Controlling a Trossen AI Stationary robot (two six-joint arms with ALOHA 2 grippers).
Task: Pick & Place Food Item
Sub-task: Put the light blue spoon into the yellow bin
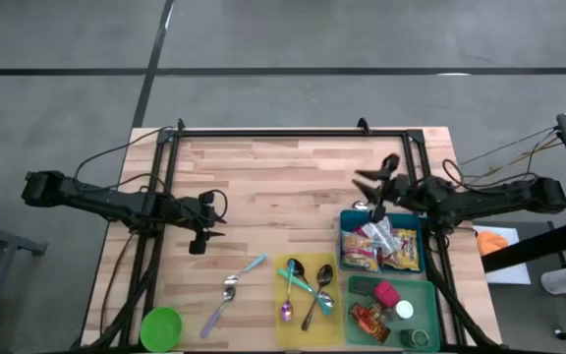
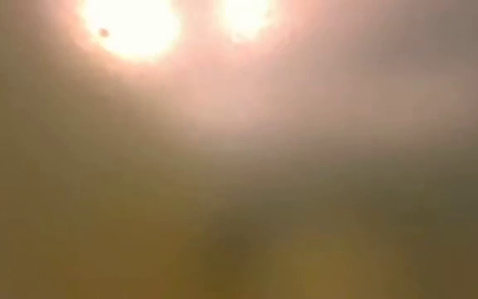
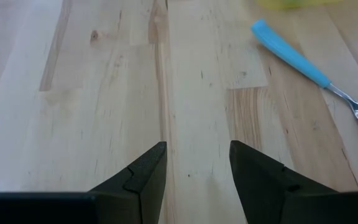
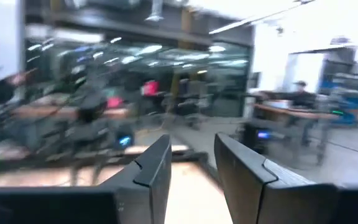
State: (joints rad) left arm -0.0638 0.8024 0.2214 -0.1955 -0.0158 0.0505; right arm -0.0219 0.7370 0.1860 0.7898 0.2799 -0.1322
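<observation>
Table (image 1: 293, 167): a light wooden top is seen from above, framed by a dark rail along its far edge.
Left gripper (image 1: 198, 233): it is held low over bare wood at the left middle of the table; in its wrist view the two dark fingers (image 3: 145, 180) are parted with nothing between them.
Right gripper (image 1: 369, 192): it is raised above the table just beyond the blue tray, its fingers (image 4: 151, 171) spread apart and empty; the wrist view is directed level into the room.
Blue tray (image 1: 347, 218): it is placed at the right side; crinkled snack packets (image 1: 386, 246), the food items, are lying inside it.
Green tray (image 1: 430, 295): set just in front of the blue tray, it is filled with small items, among them a pink one and a white cap.
Yellow tray (image 1: 281, 329): it is loaded with several spoons.
Blue-handled spoon (image 1: 234, 278): it is lying on bare wood, left of the yellow tray.
Green bowl (image 1: 161, 327): it is placed at the near left corner.
Low view: nothing can be made out but glare.
</observation>
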